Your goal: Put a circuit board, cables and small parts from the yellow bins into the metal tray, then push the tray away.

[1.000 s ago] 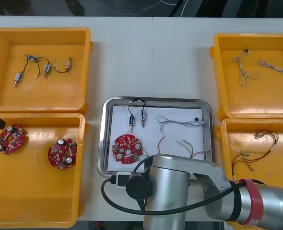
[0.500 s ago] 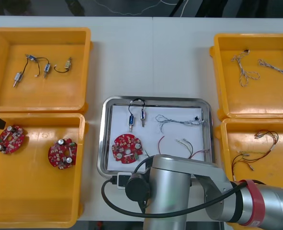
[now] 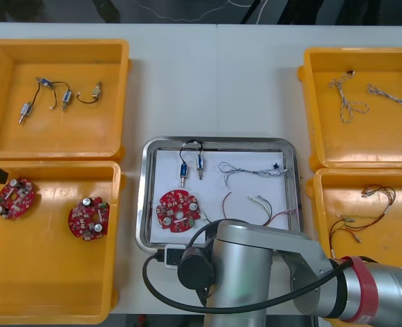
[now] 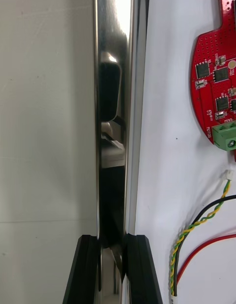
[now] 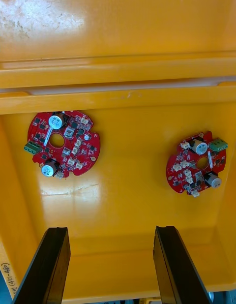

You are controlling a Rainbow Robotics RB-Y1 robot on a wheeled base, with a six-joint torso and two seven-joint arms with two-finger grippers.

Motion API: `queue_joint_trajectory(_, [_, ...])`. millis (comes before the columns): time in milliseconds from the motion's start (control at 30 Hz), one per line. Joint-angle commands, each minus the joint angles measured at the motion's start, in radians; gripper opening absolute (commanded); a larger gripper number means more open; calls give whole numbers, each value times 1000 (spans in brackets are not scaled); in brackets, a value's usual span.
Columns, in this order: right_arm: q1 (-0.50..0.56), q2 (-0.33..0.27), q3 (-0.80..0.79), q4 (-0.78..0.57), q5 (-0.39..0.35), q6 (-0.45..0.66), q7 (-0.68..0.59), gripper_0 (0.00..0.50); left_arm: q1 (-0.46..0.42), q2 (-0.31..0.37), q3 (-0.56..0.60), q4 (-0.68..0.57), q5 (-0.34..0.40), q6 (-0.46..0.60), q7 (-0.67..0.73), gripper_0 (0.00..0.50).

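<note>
Right wrist view: the right gripper [image 4: 112, 237] pinches the metal tray [image 4: 113, 38] by its rim, while the left gripper [image 5: 110, 230] gapes wide at the front view's left edge.

I work over a light table [image 3: 214, 82], with a faint seam running away from me down its middle. Four yellow bins rest straight on it. On my left, the far left bin [image 3: 58, 46] and the near left bin [image 3: 51, 279] stand one behind the other, rim close against rim. On my right, the far right bin [image 3: 371, 139] and the near right bin [image 3: 400, 251] are paired the same way. Between the two near bins lies the metal tray [image 3: 218, 141], flat on the tabletop, with a thin strip of table showing at each side. Beyond the tray, the light surface runs on between the two far bins to the far edge.
</note>
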Motion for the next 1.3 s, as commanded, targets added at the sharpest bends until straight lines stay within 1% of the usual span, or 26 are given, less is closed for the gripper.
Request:
queue_joint_trajectory(33, [-23, -5, 19, -42, 8, -4, 16, 0, 14, -14, 29, -29, -9, 7, -9, 500])
queue_joint_trajectory(367, [-106, -37, 41, -42, 6, -37, 12, 0, 14, -14, 29, -29, -9, 7, -9, 500])
queue_joint_trajectory(533, [-160, -66, 64, -42, 6, -50, 4, 0, 14, -14, 29, -29, -9, 7, -9, 500])
queue_joint_trajectory(800, [-212, -101, 64, -40, 6, -52, -2, 0, 14, -14, 29, -29, -9, 7, -9, 500])
queue_joint_trajectory(900, [-230, -101, 64, -24, 5, -50, -7, 0, 14, -14, 29, -29, -9, 7, -9, 500])
queue_joint_trajectory(1167, [-299, -71, 65, 58, 6, -52, -8, 0, 14, -14, 29, -29, -9, 7, -9, 500])
queue_joint_trajectory(1300, [-327, -67, 64, 79, 6, -52, -8, 0, 14, -14, 29, -29, -9, 7, -9, 500])
